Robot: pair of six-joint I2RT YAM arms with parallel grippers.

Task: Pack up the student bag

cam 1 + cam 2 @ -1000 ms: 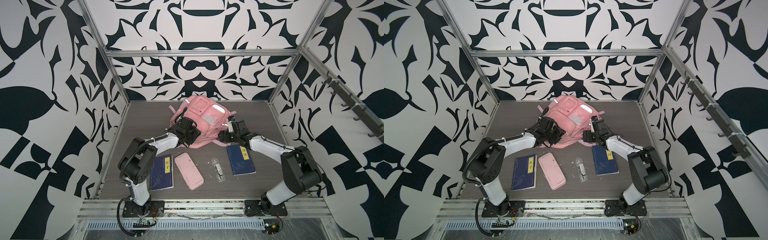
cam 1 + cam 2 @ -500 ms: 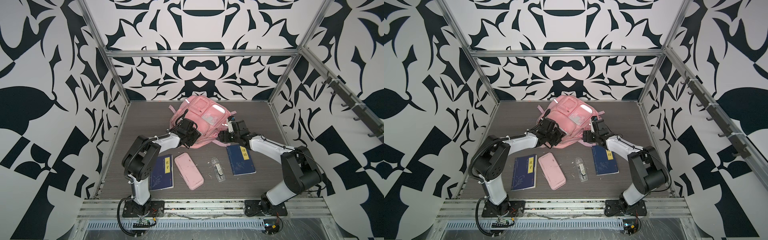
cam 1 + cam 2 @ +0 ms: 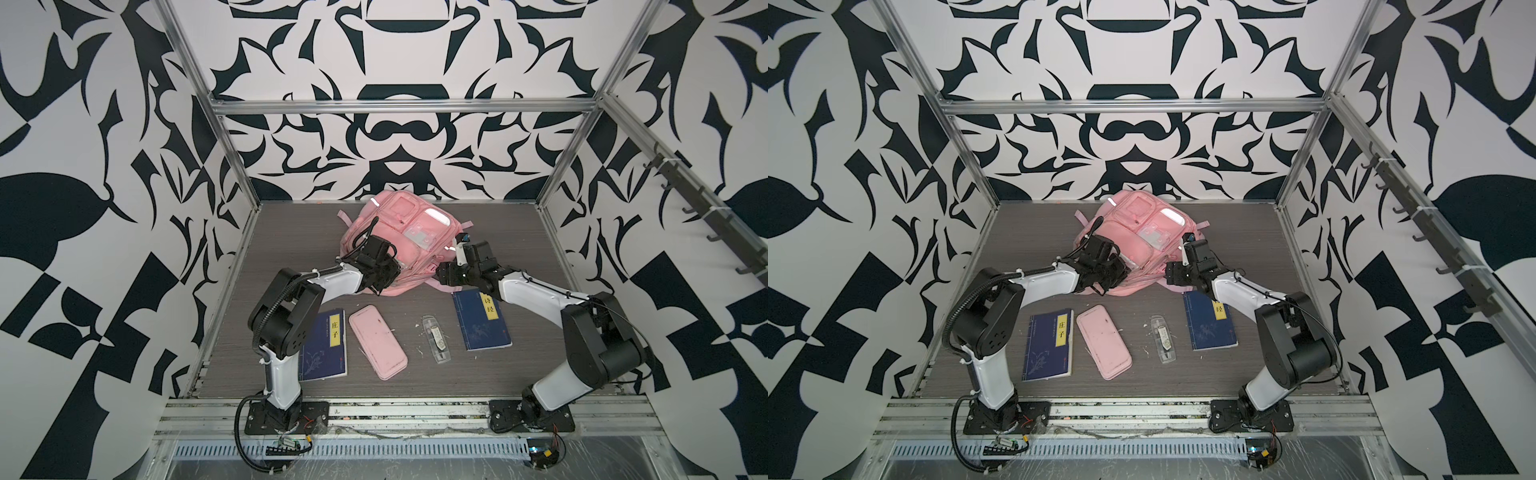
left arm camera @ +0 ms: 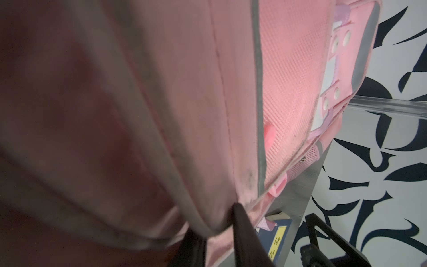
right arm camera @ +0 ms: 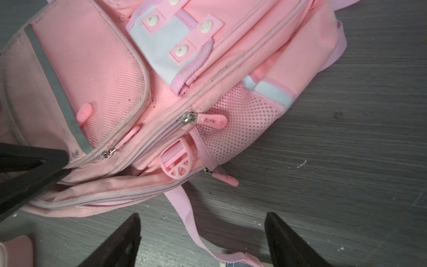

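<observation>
Rear-centre on counter (image 3: 291,232): student bag (image 3: 409,232) face up, inside hidden | left tool (image 4: 216,222) clenched on its front-pocket edge (image 5: 92,149) | right tool (image 5: 202,217) spread wide, empty, over loose strap (image 5: 182,208) just beside bag's mesh pocket (image 5: 242,124)

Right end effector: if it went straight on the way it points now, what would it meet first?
Likely the pink strap lying ahead of the open right end effector, then the student bag just beyond; depth is unclear.
</observation>
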